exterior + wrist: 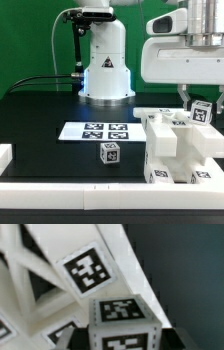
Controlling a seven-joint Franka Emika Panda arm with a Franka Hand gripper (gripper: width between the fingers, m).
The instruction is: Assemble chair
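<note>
The chair (166, 141) stands at the exterior view's right on the black surface (40, 115), near a small tagged cube (109, 152) and the marker board (95, 130). The jaws hang over its top, closed on another tagged cube.

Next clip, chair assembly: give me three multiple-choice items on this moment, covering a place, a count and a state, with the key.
1. Where is the left small tagged cube in the exterior view?
A on the chair
B on the table, just camera-side of the marker board
C behind the robot base

2. How many tags does the marker board carry?
A two
B six
C four

3. What state is that cube in?
A standing free
B clamped in the gripper
C tipped against the chair

Key:
1 B, it sits on the dark tabletop by the board's near edge.
2 C, four tags show in two rows.
3 A, the gripper hangs over the chair, apart from that cube.
</note>
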